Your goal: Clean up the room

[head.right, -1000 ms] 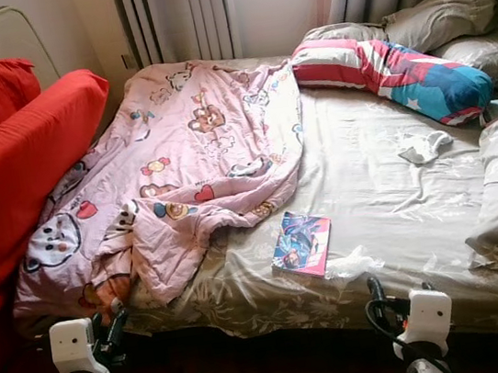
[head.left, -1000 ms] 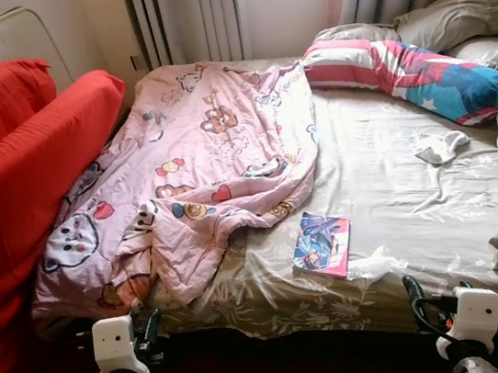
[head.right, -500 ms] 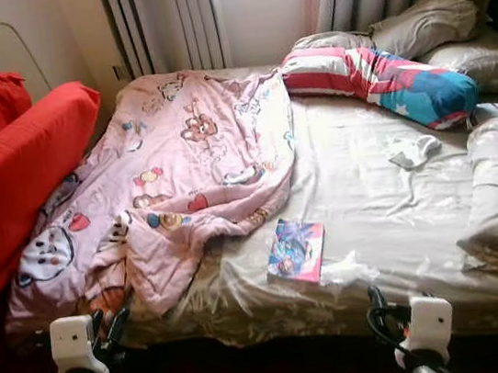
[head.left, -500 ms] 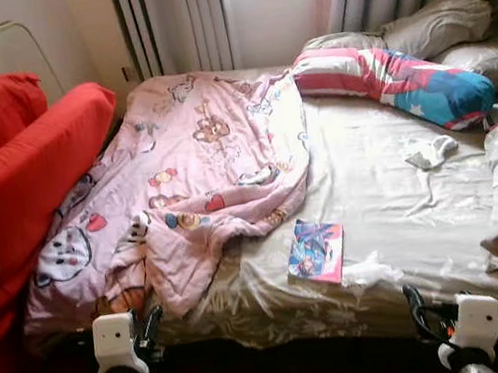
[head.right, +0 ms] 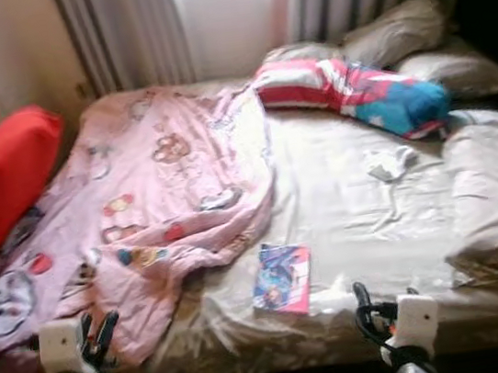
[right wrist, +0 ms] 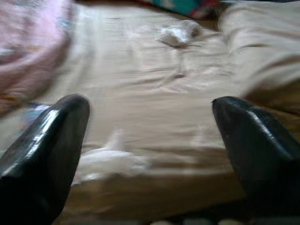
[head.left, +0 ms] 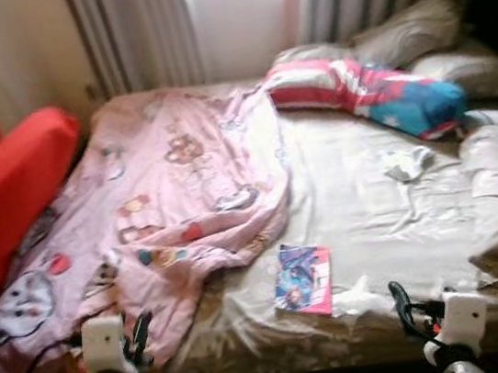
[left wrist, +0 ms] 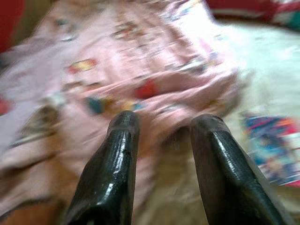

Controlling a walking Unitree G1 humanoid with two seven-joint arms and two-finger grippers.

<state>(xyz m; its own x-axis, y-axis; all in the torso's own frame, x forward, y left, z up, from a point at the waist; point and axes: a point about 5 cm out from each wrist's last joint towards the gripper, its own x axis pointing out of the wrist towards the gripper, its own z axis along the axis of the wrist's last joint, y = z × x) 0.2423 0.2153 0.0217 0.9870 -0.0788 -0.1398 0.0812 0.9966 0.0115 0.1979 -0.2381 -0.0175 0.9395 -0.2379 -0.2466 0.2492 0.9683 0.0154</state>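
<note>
Left eye view: rumpled (pink) blanket (head.left: 159, 208)

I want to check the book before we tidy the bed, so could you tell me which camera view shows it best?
The left eye view: the book lies whole near the bed's front edge. The right eye view shows it similarly; the left wrist view catches a blurred part.

All views motion-blurred; prints on pink blanket (head.left: 167, 198) unreadable. Book (head.left: 303, 278) cover art too smeared to tell, and cut by the frame edge in left wrist view. Small white thing (head.left: 407, 162) on sheet unidentifiable, cloth or paper. Crumpled white scrap (head.left: 360, 297) by the book also unclear. Red cushion (head.left: 5, 198) cropped at the left edge. Both arms cut off by the bottom edge. Right pillow (head.right: 497, 198) runs out of frame.
</note>
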